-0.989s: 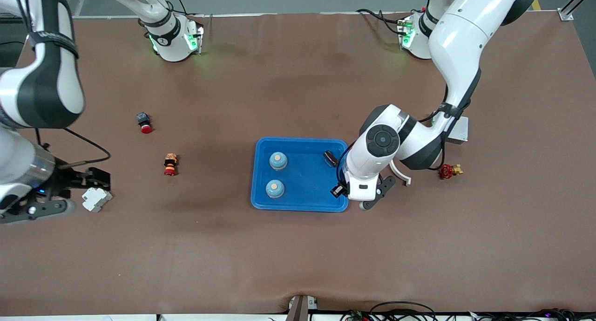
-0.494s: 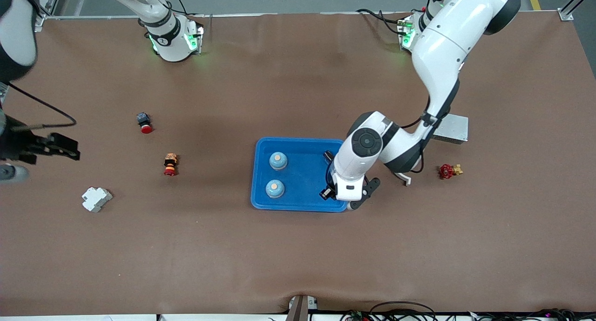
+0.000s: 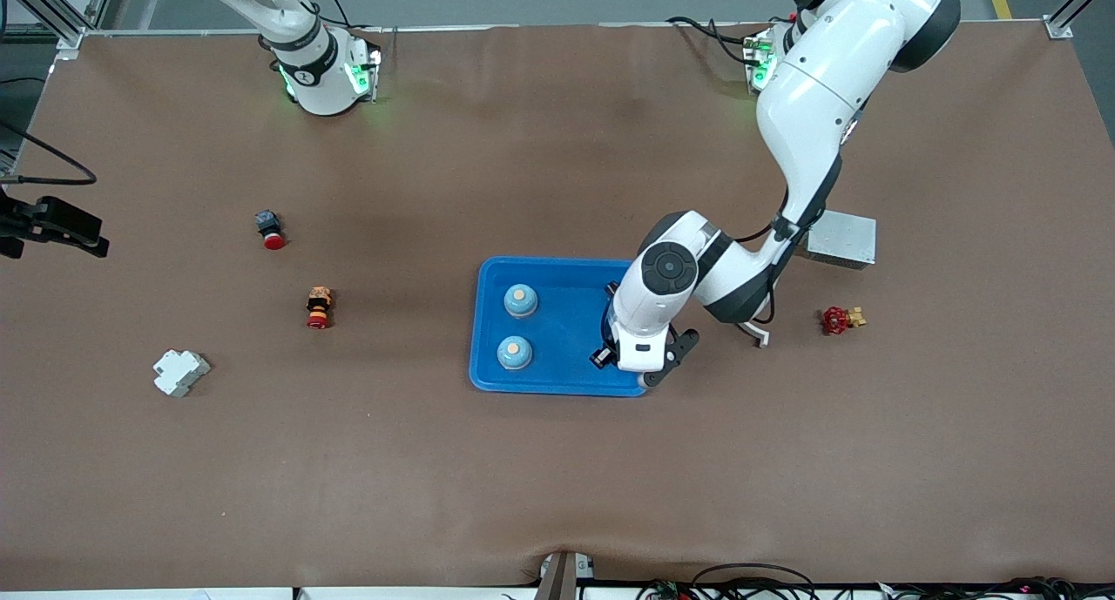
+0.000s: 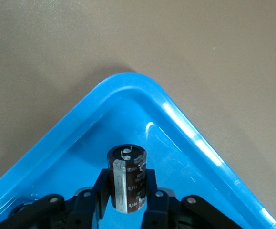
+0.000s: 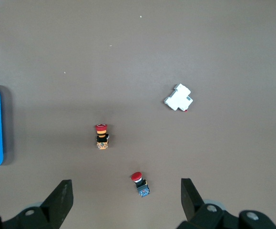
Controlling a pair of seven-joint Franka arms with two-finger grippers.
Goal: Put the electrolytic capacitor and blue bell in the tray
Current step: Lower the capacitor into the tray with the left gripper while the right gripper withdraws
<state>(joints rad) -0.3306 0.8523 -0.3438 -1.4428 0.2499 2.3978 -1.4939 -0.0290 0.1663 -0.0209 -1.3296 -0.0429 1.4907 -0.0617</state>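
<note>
Brown table mat (image 3: 557, 478), left gripper (image 4: 127, 200) clamping capacitor (image 4: 127, 179) over blue tray (image 3: 566, 356), right gripper (image 5: 126, 200) spread wide

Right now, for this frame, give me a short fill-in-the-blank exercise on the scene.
1. The left gripper is shut on the ____.
2. It hangs over a corner of the blue ____.
3. Already in the tray stand ____ blue bells.
4. The right gripper is ____.

Missing: capacitor; tray; two; open
</note>
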